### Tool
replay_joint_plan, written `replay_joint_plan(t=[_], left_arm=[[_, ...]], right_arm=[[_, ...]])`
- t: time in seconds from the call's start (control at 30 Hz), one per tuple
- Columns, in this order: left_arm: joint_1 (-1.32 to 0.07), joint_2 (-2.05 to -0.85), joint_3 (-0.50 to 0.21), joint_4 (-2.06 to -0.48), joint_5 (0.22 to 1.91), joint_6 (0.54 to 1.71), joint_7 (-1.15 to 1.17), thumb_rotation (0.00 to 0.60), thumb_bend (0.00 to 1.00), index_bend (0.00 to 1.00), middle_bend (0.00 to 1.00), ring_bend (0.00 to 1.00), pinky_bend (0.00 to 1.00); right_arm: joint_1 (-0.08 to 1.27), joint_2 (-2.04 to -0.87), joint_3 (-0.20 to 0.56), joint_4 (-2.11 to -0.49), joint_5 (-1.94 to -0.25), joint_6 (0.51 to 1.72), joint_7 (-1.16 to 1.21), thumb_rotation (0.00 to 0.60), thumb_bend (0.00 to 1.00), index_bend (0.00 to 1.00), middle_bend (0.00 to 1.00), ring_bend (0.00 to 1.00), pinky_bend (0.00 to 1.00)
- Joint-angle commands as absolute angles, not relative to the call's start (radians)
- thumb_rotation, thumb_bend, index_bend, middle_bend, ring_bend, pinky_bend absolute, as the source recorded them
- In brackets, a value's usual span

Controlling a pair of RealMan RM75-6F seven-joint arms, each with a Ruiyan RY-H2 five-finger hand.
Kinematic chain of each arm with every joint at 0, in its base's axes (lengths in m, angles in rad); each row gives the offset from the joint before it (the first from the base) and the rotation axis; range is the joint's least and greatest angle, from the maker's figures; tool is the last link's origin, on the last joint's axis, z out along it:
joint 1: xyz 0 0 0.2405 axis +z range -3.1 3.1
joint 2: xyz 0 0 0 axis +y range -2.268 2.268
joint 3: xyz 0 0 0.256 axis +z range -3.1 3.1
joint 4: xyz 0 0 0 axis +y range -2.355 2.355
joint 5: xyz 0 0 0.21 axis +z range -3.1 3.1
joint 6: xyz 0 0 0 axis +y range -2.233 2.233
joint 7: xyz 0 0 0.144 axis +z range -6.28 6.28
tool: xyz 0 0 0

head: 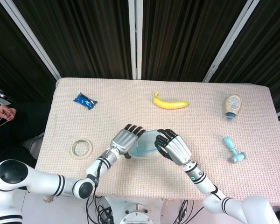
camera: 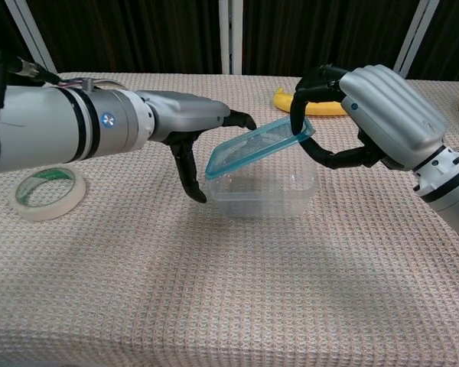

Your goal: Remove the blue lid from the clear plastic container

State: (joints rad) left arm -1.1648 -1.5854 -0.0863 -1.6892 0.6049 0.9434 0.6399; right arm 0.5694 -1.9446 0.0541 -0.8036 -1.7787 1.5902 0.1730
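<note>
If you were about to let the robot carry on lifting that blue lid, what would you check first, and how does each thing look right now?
1. Right hand holds the blue plastic lid at its raised end: ok, fingers hook over that edge.
2. Lid free of the clear plastic container: not ok, it is tilted and its low end sits at the rim.
3. Left hand steadying the container: cannot tell, its fingers are beside the wall but contact is unclear.
4. Container flat on the woven tablecloth: ok.
5. Yellow banana and roll of tape out of the way: ok, both lie apart from the hands.
</note>
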Motion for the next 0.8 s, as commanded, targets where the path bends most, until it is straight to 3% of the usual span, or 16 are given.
replay_joint_plan(t=[0.03, 0.5, 0.8], left_arm=[[-1.137, -1.557, -0.076, -1.712, 0.644, 0.973, 0.623, 0.600, 0.00, 0.00, 0.00, 0.00, 0.02], [-1.015, -1.407, -0.065, -1.762, 0.747, 1.041, 0.525, 0.600, 0.00, 0.00, 0.00, 0.00, 0.01], [-0.846, -1.287, -0.019, -1.764, 0.918, 1.175, 0.392, 0.600, 0.00, 0.00, 0.00, 0.00, 0.01]], right_arm=[[0.577, -1.985, 0.075, -0.754, -1.773, 1.625, 0.198, 0.600, 0.35, 0.89, 0.50, 0.29, 0.37], [0.635, -2.079, 0.199, -0.628, -1.685, 1.709, 0.269, 0.600, 0.36, 0.97, 0.55, 0.32, 0.37], [0.665, -2.004, 0.271, -0.520, -1.571, 1.584, 0.311, 0.600, 0.36, 0.94, 0.54, 0.32, 0.35]])
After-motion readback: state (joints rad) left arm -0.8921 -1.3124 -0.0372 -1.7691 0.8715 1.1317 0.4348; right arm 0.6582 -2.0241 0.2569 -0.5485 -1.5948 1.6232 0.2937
